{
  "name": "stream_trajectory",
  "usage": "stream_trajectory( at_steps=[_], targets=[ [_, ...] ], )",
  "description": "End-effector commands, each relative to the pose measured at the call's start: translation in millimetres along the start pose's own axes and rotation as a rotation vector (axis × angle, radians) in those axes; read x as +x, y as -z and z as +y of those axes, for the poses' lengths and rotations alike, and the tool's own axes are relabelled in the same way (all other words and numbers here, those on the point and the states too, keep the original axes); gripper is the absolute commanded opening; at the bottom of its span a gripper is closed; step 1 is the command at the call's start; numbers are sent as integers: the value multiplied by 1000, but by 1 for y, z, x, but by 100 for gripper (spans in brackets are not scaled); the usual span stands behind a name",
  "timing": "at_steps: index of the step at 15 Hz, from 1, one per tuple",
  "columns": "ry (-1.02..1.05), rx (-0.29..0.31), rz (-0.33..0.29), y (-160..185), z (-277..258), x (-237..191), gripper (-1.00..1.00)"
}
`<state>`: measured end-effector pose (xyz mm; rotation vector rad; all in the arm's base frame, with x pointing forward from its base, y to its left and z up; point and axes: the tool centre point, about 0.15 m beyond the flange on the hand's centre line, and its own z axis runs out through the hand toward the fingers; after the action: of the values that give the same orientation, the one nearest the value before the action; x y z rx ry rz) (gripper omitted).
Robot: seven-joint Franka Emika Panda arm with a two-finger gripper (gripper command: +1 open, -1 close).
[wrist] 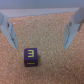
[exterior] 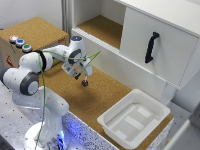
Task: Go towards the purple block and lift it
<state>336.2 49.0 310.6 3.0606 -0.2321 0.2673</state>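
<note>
**Above the cork surface: approach nearly complete, grasp and lift remain**

Over the cork surface (exterior: 100,95), the gripper (exterior: 81,76) hovers with fingers (wrist: 10,30) spread wide. Beneath it sits the purple block (wrist: 31,57), resting on the cork, apparently unheld. Descending, closing and lifting seem left.

In the exterior view the purple block (exterior: 85,83) appears too small and blurred for detail. The cabinet (exterior: 165,45) is cut off by frame edges. The fingertips are not in contact.

Cork tabletop (exterior: 102,97) (speckled) under purple block (exterior: 85,83), white tray (exterior: 134,119).
</note>
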Motion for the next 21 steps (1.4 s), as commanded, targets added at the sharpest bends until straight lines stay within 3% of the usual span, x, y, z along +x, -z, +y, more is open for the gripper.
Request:
stream_trajectory(
  at_steps=[1,8,9,12,14,21],
  targets=[
    [-14,-52,-21,3,-4,0,100],
    [-14,-52,-21,3,-4,0,100],
    [-21,-23,26,-1,-2,0,100],
    [-301,-39,54,6,7,-5,100],
    [-345,-47,50,6,1,-14,100],
    [-102,-3,-11,-13,-24,-41,100]
  ],
)
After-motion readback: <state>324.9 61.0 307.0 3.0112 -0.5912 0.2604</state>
